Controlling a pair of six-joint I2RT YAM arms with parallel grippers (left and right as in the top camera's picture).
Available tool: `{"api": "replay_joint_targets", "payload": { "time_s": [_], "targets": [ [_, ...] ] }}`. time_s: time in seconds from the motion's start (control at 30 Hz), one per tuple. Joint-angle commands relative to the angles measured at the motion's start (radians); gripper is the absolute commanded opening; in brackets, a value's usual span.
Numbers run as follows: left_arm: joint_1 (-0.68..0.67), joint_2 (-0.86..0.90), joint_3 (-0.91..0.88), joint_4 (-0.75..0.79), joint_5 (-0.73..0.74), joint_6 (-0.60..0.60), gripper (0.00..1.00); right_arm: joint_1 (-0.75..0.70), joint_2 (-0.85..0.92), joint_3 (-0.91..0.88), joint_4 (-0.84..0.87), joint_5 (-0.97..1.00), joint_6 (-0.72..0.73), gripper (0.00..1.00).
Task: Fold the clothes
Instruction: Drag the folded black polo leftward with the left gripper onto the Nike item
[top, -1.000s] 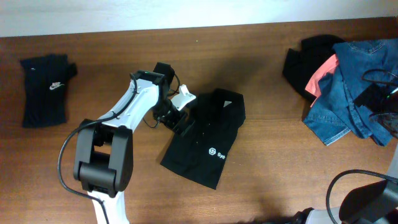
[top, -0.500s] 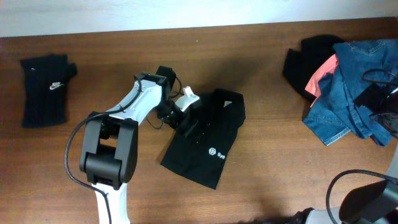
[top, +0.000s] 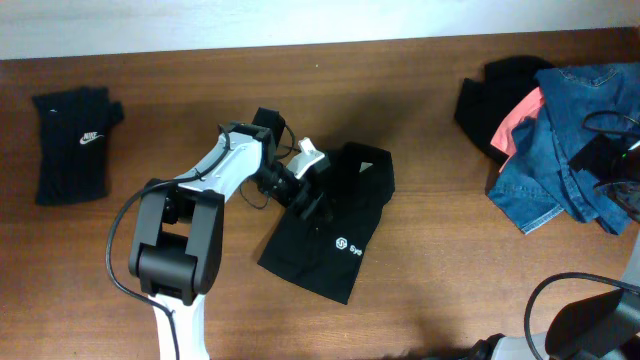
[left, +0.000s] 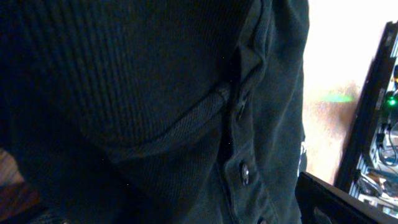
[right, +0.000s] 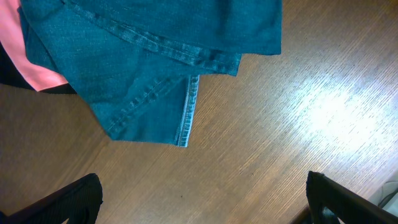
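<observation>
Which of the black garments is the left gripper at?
The shirt with the round white logo, mid-table: the left gripper is open over it. The swoosh piece lies far left; a third black piece sits by the denim, far right.

Two folded black garments: a swoosh piece (top: 75, 145) upper left, a logo shirt (top: 360, 205) at centre. Upper right, seemingly three heaped: denim piece (top: 560, 160), coral-pink piece (top: 515, 122), black piece (top: 485, 95).

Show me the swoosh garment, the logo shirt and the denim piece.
swoosh garment (top: 72, 150): overhead view, its middle.
logo shirt (top: 335, 228): overhead view, just above the logo.
denim piece (top: 553, 165): overhead view, its middle fold.
</observation>
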Motion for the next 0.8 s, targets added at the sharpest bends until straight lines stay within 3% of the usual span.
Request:
{"api": "replay_joint_targets", "payload": {
  "time_s": [0.0,0.17,0.37,0.63,0.77],
  "targets": [
    [-0.008,0.034,-0.064,0.022,-0.041,-0.014,0.99,-0.005,0.004,0.002,0.0,0.013,0.004,0.99],
    [-0.008,0.034,-0.098,0.05,-0.051,-0.014,0.95,-0.005,0.004,0.002,0.0,0.012,0.004,0.99],
    [-0.008,0.034,-0.123,0.07,-0.052,-0.017,0.68,-0.005,0.004,0.002,0.0,0.012,0.004,0.99],
    [-0.018,0.035,-0.153,0.084,-0.052,-0.021,0.69,-0.005,0.004,0.002,0.0,0.013,0.004,0.99],
    [-0.036,0.035,-0.188,0.141,-0.052,-0.074,0.78,-0.005,0.004,0.002,0.0,0.012,0.004,0.99]
  ]
}}
